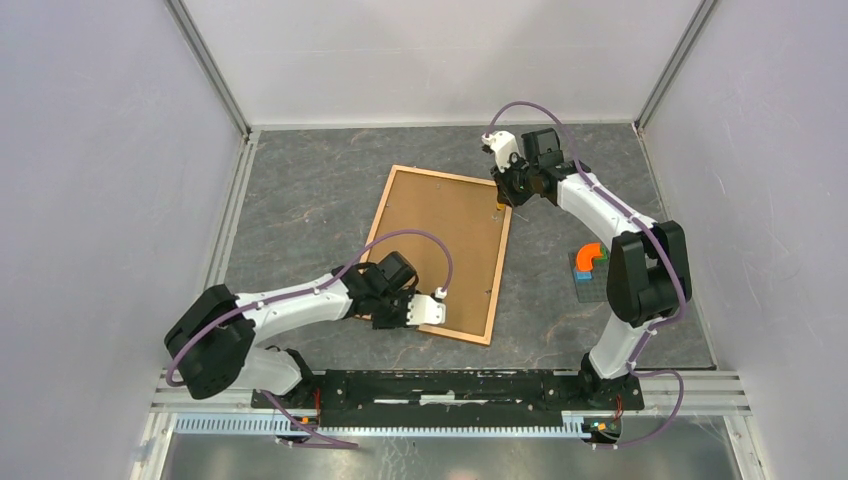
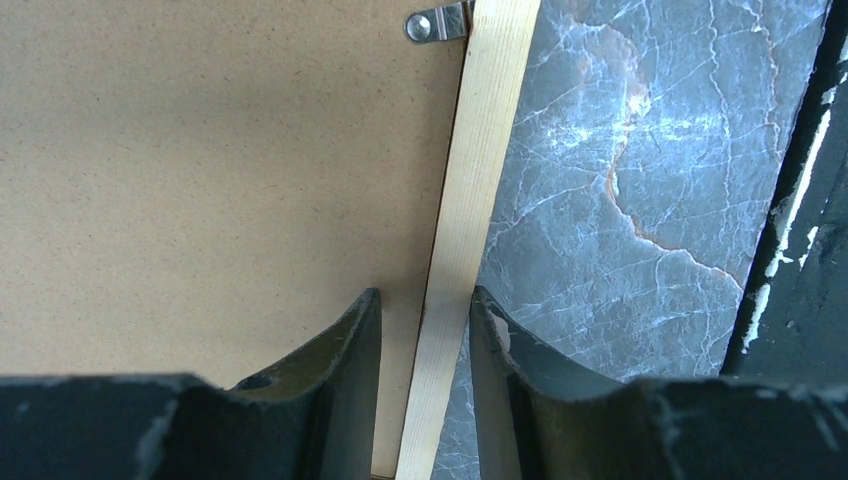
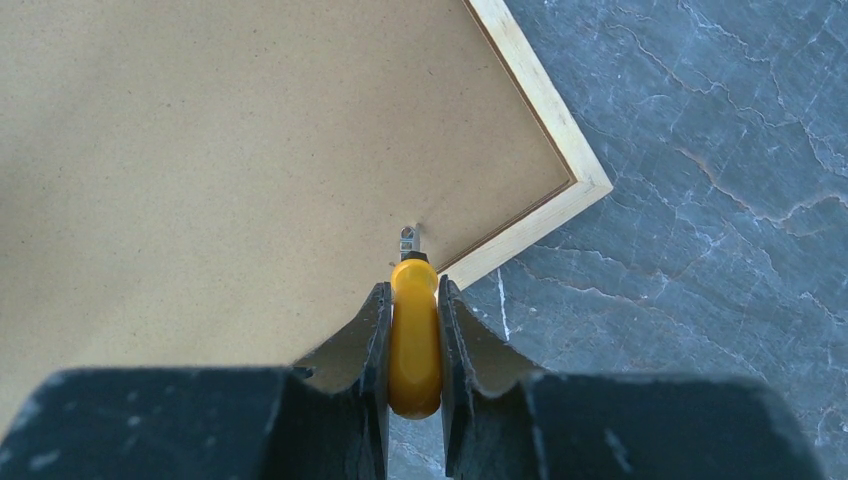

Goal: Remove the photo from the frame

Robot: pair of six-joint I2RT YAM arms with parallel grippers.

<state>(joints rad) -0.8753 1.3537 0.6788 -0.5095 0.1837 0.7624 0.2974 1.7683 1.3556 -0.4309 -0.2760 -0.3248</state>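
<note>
Left tool [image 1: 418,318] sits over the near edge of the frame [image 1: 445,240], which lies back-up on the bench [image 1: 300,200]; the right tool [image 1: 498,203] is down at its far right edge, with a grey baseplate [image 1: 589,280] nearer the arm bases than that tool. From the left wrist, the left tool [image 2: 424,300] is partly open, straddling the pale moulding [image 2: 480,160]: one finger over the fibreboard back [image 2: 200,180] with a gap, the other against the moulding's outer side. A metal tab [image 2: 437,24] lies ahead. From the right wrist, the right tool [image 3: 413,295] is clamped on a yellow handle [image 3: 414,345], whose tip meets another tab [image 3: 407,238]; the frame's corner lies ahead to the right.
</note>
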